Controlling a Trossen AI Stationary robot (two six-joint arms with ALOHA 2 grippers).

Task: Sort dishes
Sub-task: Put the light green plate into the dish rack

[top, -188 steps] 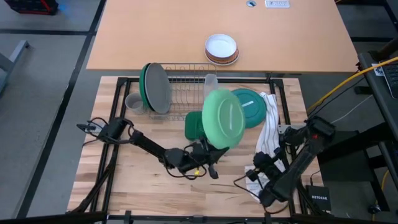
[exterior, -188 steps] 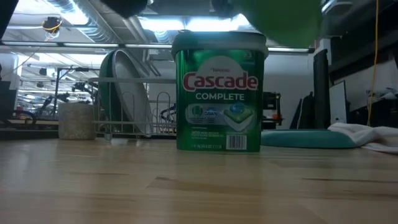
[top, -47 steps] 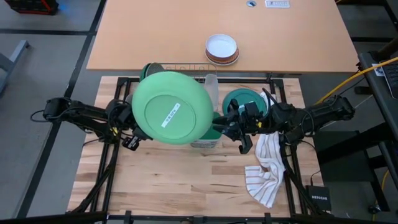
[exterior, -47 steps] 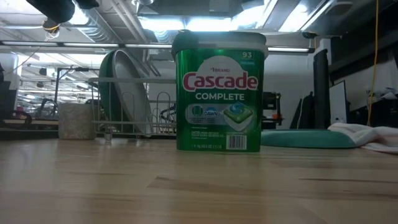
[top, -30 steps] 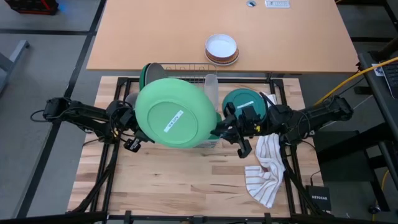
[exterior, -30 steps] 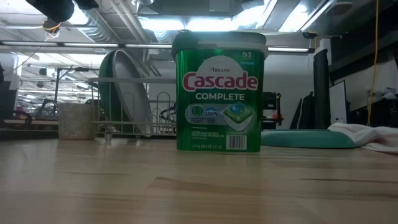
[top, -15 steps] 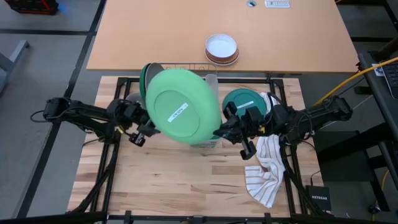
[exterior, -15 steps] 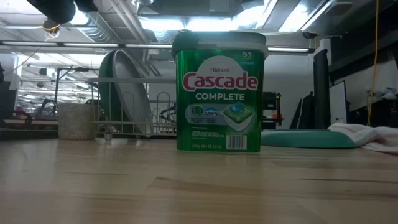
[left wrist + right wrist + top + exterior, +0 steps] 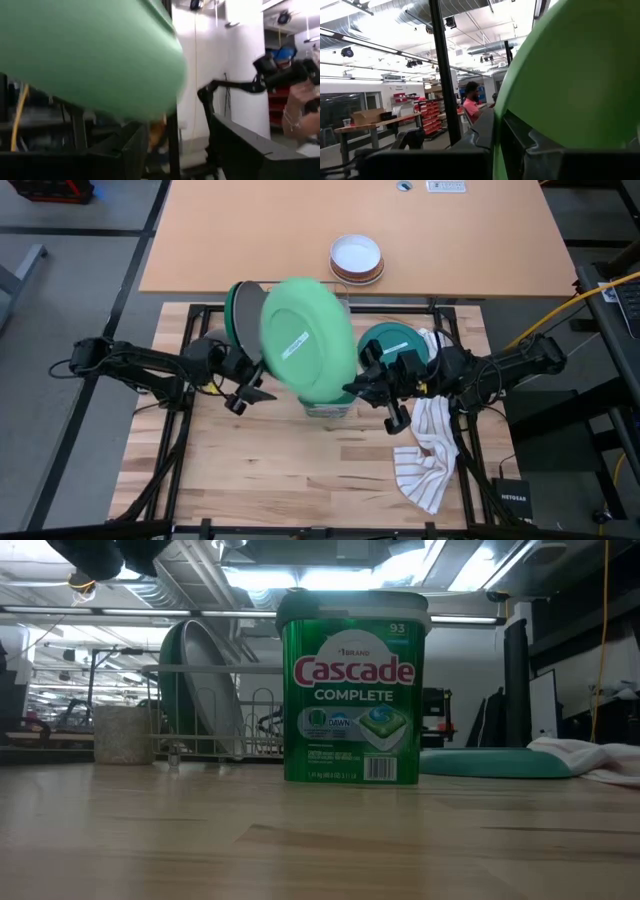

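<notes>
We find the light green plate held up on edge above the middle of the surface, tilted, its underside with a white label facing the overhead camera. The right pincer is clamped on its lower rim, on the side toward the teal plate. The left pincer stands just beside the plate's opposite rim with its jaws apart, holding nothing.

So the plate lies between the two pincers, its face mostly down toward the table. In the wire dish rack at the surface's far edge the dark green plate and grey plate stand upright in their slots, with the grey mug beside the rack's left end. We judge the right arm must carry the plate leftward and farther back to reach a free slot.

Crowding: the Cascade detergent tub sits directly beneath the plate, and the white striped towel lies toward the right edge. The near half of the surface is bare wood. Beyond the surface, a stack of bowls rests on a tan table.
</notes>
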